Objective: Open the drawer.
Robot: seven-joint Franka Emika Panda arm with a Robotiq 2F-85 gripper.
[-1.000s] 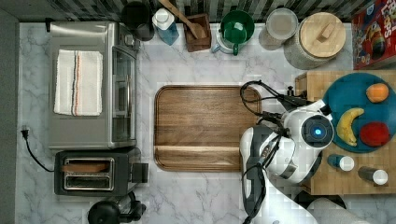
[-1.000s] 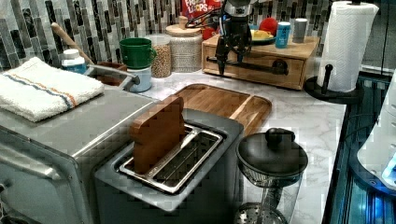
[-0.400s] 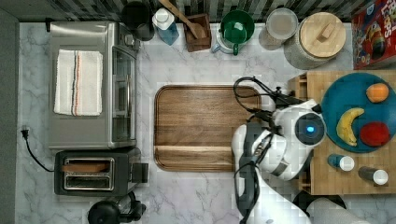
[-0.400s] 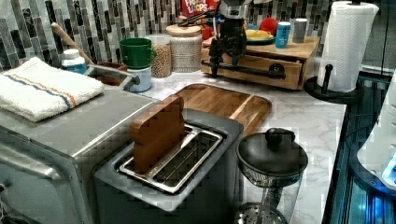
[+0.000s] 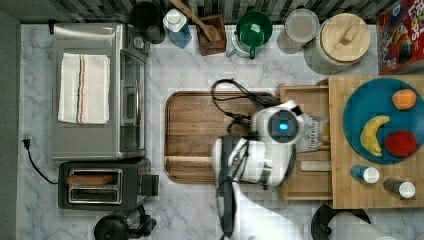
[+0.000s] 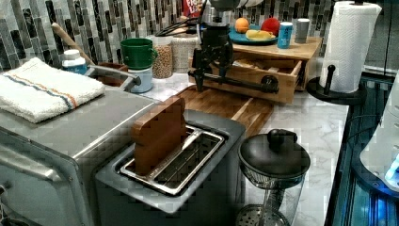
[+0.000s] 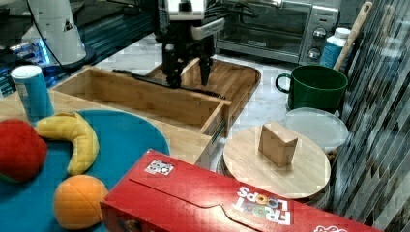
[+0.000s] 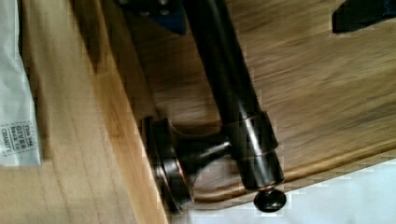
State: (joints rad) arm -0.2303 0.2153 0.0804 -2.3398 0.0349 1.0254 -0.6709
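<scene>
Sliding out from under the wooden stand [image 6: 282,49], the drawer [image 7: 140,94] now stands further open than a second ago, its front over the cutting board [image 5: 192,135]. Straddling the black bar handle [image 6: 235,81], the gripper [image 7: 186,75] has its fingers wide open.

From above, the robot arm [image 5: 265,150] covers the drawer's [image 5: 306,100] front and handle and part of the cutting board [image 5: 192,135]. In the wrist view, the handle [image 8: 233,107] runs off the frame, so its far end is unseen. The cereal box [image 7: 203,203] is cut off by the right view's lower edge. In the left view, the jaws meet the handle too small to judge their grip.
</scene>
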